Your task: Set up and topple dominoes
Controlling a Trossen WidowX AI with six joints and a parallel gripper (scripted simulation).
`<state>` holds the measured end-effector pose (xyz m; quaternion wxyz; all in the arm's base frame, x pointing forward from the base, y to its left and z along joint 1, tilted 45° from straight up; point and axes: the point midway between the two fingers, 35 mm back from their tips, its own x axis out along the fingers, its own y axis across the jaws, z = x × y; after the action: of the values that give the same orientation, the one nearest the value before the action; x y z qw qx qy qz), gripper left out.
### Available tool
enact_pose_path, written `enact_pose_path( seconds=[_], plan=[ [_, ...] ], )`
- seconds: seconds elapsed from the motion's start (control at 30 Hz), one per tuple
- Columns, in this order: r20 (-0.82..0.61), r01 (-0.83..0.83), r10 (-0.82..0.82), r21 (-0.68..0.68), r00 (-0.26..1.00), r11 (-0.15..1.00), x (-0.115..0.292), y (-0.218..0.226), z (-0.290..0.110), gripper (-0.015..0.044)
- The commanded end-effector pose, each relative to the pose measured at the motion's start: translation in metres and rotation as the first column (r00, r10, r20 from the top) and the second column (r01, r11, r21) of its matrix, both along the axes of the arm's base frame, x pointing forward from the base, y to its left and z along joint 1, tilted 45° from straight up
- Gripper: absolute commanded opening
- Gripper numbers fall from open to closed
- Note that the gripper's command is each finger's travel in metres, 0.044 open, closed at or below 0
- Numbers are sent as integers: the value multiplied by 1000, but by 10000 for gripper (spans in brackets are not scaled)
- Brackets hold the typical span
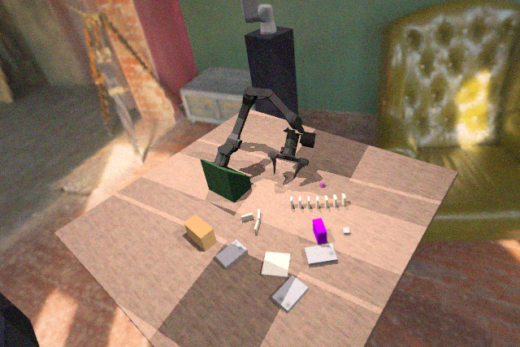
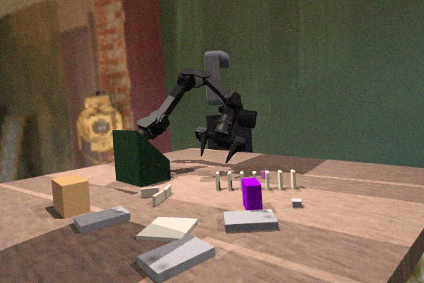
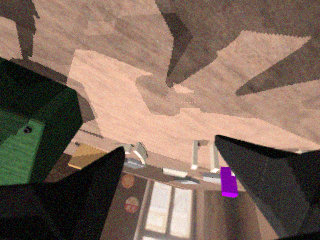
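The table (image 1: 138, 246) carries a green wedge (image 1: 224, 184) at the arm's base, an orange cube (image 1: 200, 232), several flat slabs, and a purple block (image 1: 319, 230) just in front of the standing row of dominoes (image 1: 317, 201). Seven dominoes stand in that row. The loose dominoes (image 1: 253, 219) lie flat between the wedge and the row, near the row's wedge-side end.

The gripper (image 1: 288, 170) hangs above the table behind the row, jaws spread wide and holding nothing.

Recommended procedure for the pickup step:
- Travel toward the loose dominoes on the wedge side, keeping well apart from the row.
- Align the jaws across one domino's narrow faces.
- Descend vertically; close only when both fingertips straddle it.
- Avoid nudging the neighbouring loose piece.
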<state>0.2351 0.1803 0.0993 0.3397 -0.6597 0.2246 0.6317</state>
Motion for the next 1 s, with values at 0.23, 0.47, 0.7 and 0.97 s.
enact_pose_path(
  seconds=[0.23, 0.47, 0.7, 0.97],
  plan=[
    [-263, -39, 123, 304, 957, 952, 38, -104, -92, 440],
    [-147, -52, 161, 563, 976, 825, 41, -163, -133, 440],
    [-118, -57, 157, 592, 981, 804, 40, -171, -138, 440],
    [-117, -57, 156, 591, 981, 805, 40, -155, -156, 440]
  ],
)
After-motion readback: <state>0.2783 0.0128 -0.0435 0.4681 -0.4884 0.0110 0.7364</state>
